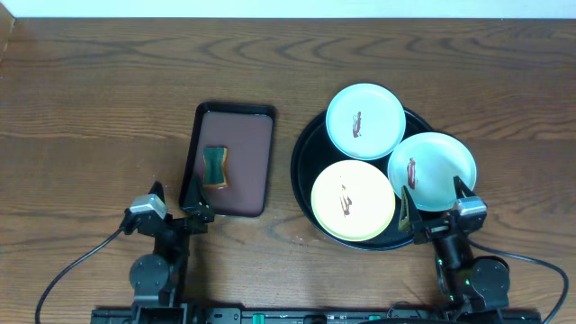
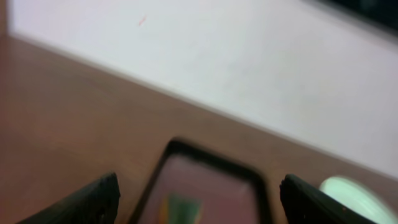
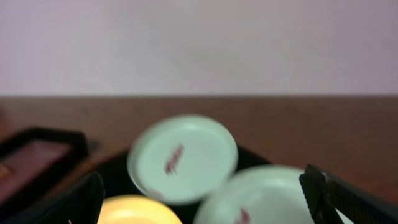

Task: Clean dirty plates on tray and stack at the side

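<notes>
Here, three glossy round plates (image 1: 364, 121) fill the black tray (image 1: 303, 153).

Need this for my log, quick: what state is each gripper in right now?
Left gripper: open, holding nothing.
Right gripper: open, holding nothing.

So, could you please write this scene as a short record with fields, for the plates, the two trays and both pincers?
black tray: round, holds all three plates
far mint plate: red-brown smear at centre
right mint plate: red-brown smear
yellow plate: red-brown smear, nearest the robot
brown tray: rectangular, left of the black tray, holds a sponge
left pincer: open, empty, facing the brown tray
right pincer: open, empty, by the right mint plate
stack at side: none yet
</notes>
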